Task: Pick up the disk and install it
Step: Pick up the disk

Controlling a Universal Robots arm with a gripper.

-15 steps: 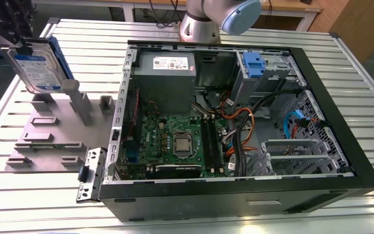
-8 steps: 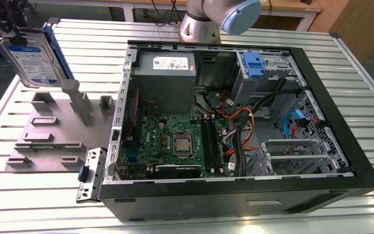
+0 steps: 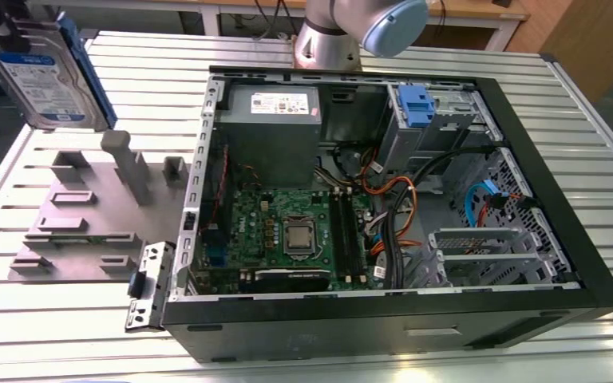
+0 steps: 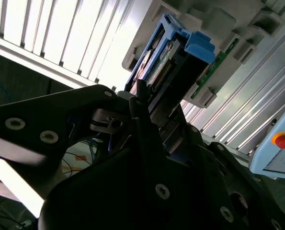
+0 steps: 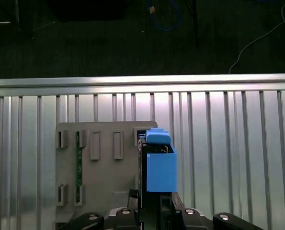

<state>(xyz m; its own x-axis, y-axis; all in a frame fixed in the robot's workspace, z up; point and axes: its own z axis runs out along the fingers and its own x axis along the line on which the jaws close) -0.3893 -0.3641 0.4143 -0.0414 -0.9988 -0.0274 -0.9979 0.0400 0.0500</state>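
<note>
The disk (image 3: 45, 76) hangs upright above the table at the exterior view's far left, its white-and-blue label facing the camera and its blue side bracket along the right edge. My gripper (image 3: 17, 33) is shut on its upper end. In the first wrist view the disk (image 5: 157, 167) shows edge-on, blue tab outward, between the fingers of my gripper (image 5: 154, 207). The second wrist view has the disk (image 4: 180, 55) sticking out past the gripper (image 4: 152, 112). It is lifted clear of the grey stand (image 3: 83, 215).
The open computer case (image 3: 392, 311) lies on the slatted metal table (image 3: 583, 120), with a grey power-supply box (image 3: 274, 120), a motherboard (image 3: 285, 231), cables and a drive bay holding a blue bracket (image 3: 413, 108). The arm's base (image 3: 328, 40) stands behind the case.
</note>
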